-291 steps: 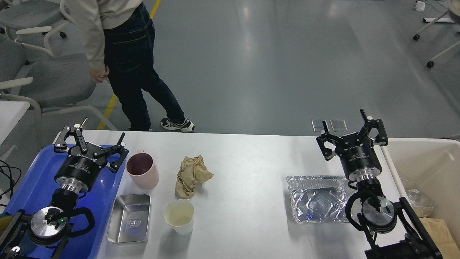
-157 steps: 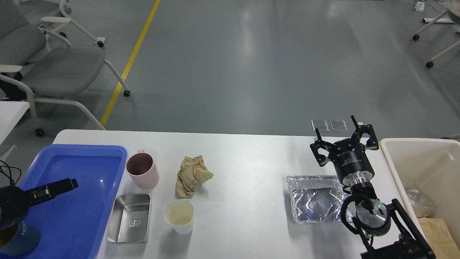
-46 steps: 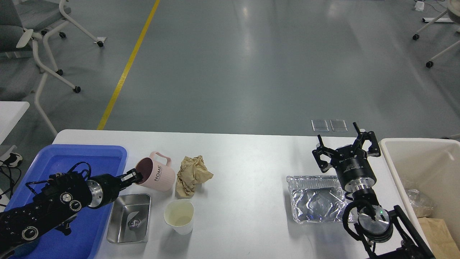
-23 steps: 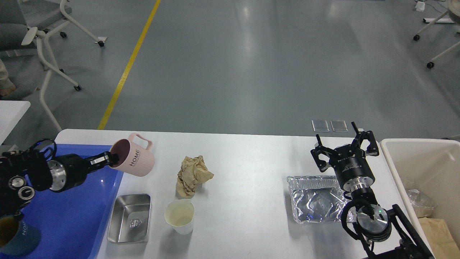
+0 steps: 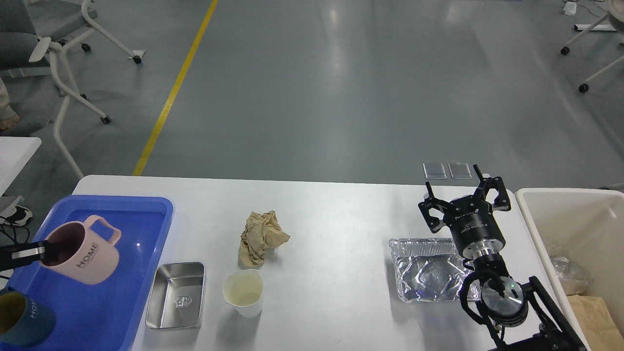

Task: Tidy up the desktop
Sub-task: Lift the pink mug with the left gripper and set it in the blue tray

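The white desktop holds a crumpled brown paper, a paper cup, a steel dish and a foil tray. My left gripper comes in at the left edge, shut on the rim of a pink mug, and holds it tilted over the blue tray. My right gripper is open and empty, above the far edge of the foil tray.
A dark blue mug stands in the blue tray's near left corner. A cream bin with some rubbish stands at the right of the desktop. Chairs stand on the grey floor at the far left.
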### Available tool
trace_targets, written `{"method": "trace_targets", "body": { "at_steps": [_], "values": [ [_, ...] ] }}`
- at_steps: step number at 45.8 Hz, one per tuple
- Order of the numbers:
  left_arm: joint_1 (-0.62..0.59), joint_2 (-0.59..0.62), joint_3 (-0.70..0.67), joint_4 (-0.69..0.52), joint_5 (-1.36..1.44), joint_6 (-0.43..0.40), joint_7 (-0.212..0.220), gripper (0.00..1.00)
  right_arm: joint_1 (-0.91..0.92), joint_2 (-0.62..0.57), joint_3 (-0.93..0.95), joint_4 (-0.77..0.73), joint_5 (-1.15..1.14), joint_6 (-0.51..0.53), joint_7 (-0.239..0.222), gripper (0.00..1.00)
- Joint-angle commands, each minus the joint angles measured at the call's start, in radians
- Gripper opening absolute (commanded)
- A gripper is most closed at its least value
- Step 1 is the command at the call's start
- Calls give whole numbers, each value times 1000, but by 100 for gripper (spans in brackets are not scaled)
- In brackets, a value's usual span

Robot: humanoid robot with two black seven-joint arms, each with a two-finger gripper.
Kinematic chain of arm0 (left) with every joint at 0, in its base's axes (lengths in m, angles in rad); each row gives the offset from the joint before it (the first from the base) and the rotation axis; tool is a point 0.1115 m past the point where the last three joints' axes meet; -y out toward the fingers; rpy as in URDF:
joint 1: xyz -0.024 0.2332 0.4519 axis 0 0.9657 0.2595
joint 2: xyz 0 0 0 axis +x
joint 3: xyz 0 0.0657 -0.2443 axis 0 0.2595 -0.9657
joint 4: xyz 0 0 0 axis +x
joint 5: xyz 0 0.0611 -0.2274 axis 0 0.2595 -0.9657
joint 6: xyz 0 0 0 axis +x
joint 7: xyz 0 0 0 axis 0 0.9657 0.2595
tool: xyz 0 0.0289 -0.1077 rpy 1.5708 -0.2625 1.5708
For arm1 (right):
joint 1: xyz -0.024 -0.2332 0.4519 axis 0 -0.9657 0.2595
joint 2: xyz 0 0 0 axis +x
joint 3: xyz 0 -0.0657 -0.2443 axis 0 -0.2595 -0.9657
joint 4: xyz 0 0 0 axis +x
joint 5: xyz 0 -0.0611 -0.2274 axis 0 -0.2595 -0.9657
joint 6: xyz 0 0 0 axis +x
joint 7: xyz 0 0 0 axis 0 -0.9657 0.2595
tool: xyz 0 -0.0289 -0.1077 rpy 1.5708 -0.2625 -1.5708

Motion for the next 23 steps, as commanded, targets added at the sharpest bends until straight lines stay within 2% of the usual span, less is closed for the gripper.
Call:
{"method": "trace_targets", "body": {
  "at_steps": [1, 7, 19, 23],
  "values": [
    [1, 20, 76, 19, 0, 30, -5, 0, 3, 2, -10, -8, 0, 0, 0, 100],
    [2, -35, 142, 27, -3, 101, -10, 0, 8, 9, -12, -17, 0, 0, 0, 100],
    [4, -184, 251, 106, 1, 174, -2, 0, 3, 8, -9, -17, 0, 0, 2, 100],
    [7, -200, 279, 108, 7, 193, 0, 0, 3, 9, -7, -17, -1, 0, 2, 100]
  ]
}}
